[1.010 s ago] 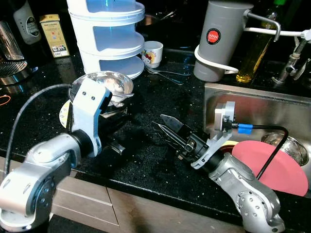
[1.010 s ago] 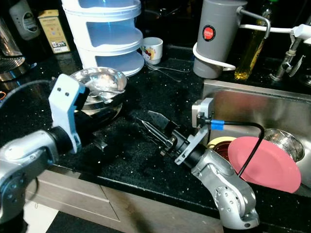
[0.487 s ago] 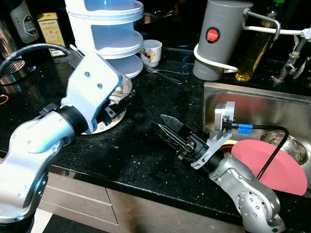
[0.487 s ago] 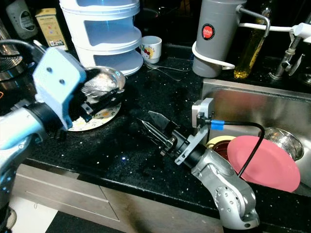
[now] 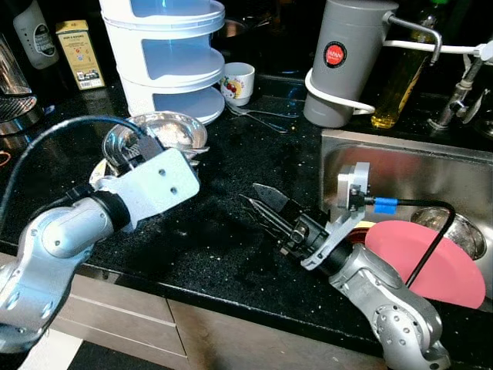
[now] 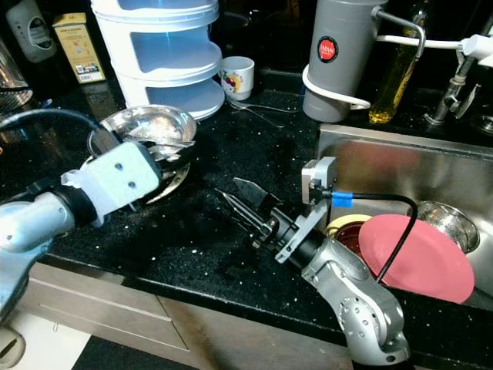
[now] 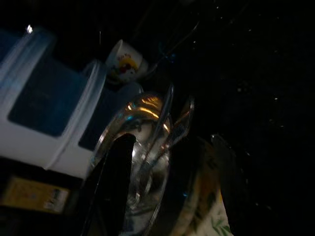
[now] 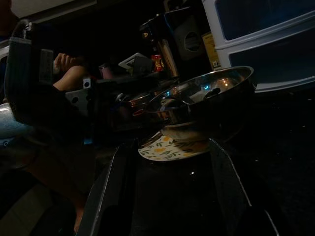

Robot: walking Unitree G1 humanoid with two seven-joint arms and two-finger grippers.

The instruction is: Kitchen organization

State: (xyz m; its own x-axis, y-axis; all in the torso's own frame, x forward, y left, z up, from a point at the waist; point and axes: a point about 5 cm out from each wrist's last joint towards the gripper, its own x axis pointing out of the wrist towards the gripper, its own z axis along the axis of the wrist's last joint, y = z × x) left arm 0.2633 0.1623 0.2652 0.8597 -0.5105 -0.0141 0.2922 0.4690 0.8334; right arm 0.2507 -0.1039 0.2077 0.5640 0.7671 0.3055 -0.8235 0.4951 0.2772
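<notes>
A steel bowl (image 5: 160, 132) holding a couple of utensils rests on a flower-patterned plate (image 8: 170, 147) at the left of the black counter (image 5: 231, 247). My left gripper (image 7: 170, 140) is open right at the bowl, one finger (image 7: 112, 187) on each side of it. Its grey wrist housing (image 5: 158, 181) lies in front of the bowl and hides the fingers in the eye views. My right gripper (image 5: 262, 204) is open and holds nothing. It hovers low over the middle of the counter and points at the bowl from a short way off.
A white stacked container (image 5: 166, 54) and a small cup (image 5: 237, 83) stand behind the bowl, with loose cutlery (image 5: 266, 116) beside them. A grey jug (image 5: 350, 58) and an oil bottle (image 5: 400, 77) stand at the back right. The sink (image 5: 400, 166) holds a pink plate (image 5: 435, 262).
My left arm swung up over the bowl and came back down, so its wrist housing now lies flat in front of the bowl. The right arm and the bowl have stayed put.
</notes>
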